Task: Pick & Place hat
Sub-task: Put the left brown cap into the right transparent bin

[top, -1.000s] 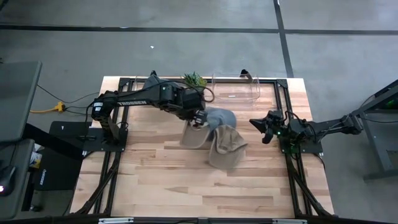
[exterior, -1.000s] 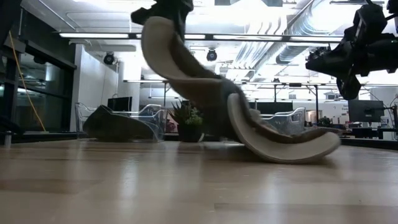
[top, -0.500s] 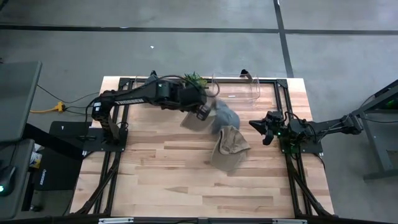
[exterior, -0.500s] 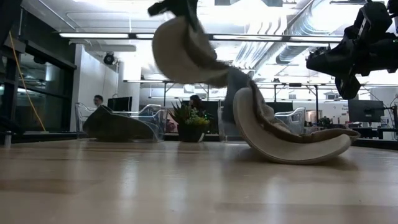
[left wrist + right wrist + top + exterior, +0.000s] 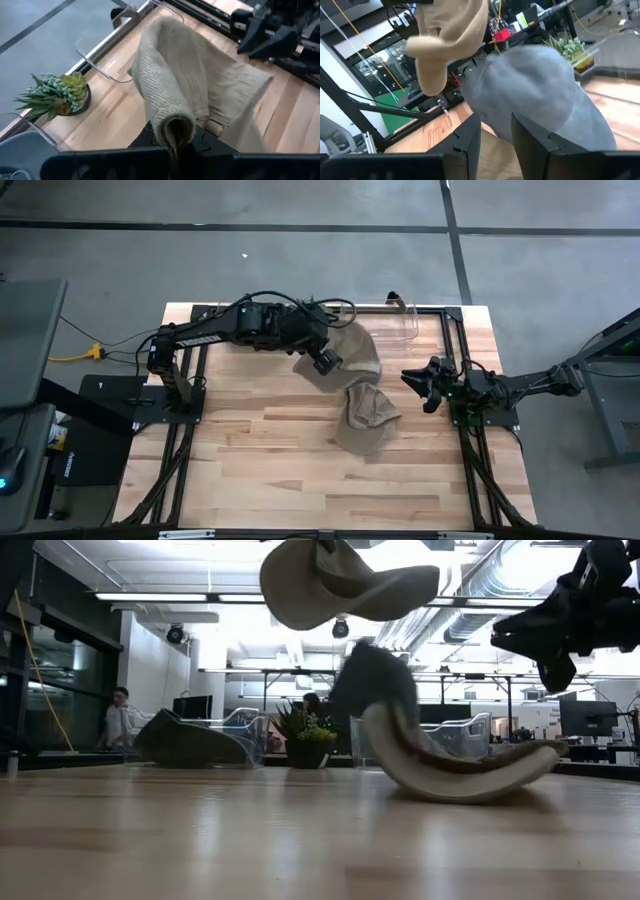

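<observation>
Lifted clear now: tan hat (image 5: pixel 340 585); no labels readable.

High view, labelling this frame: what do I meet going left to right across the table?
Left arm base → left gripper holding a tan hat → clear bin → right gripper.
</observation>
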`<state>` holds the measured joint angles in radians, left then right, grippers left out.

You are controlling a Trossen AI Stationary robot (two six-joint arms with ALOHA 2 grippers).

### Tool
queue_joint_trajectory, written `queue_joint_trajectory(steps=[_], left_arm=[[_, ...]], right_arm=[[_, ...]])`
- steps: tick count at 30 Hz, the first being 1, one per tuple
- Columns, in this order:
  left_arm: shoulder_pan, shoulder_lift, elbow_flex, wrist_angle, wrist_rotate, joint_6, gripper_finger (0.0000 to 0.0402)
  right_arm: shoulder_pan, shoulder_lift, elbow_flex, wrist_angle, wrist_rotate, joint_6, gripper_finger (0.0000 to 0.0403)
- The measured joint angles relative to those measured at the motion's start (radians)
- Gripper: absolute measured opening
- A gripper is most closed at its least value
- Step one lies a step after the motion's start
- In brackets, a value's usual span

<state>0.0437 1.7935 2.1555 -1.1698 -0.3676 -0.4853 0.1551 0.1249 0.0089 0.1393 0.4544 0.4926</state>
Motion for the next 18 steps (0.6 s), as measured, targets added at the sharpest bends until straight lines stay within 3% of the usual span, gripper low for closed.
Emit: queue_joint_trajectory(steps=[6,18], left_arm=[[0.001,0.012,0.001,0.003,0.066,0.027,0.0],[0.001,0.034,-0.001,0.025,0.153,0.086,0.0]], right_arm=[[-0.004,0.0,0.051,-0.013,-0.001,0.003,0.0127],[-0.147,0.097,0.362,-0.418,-0.19,0.072,0.0176]])
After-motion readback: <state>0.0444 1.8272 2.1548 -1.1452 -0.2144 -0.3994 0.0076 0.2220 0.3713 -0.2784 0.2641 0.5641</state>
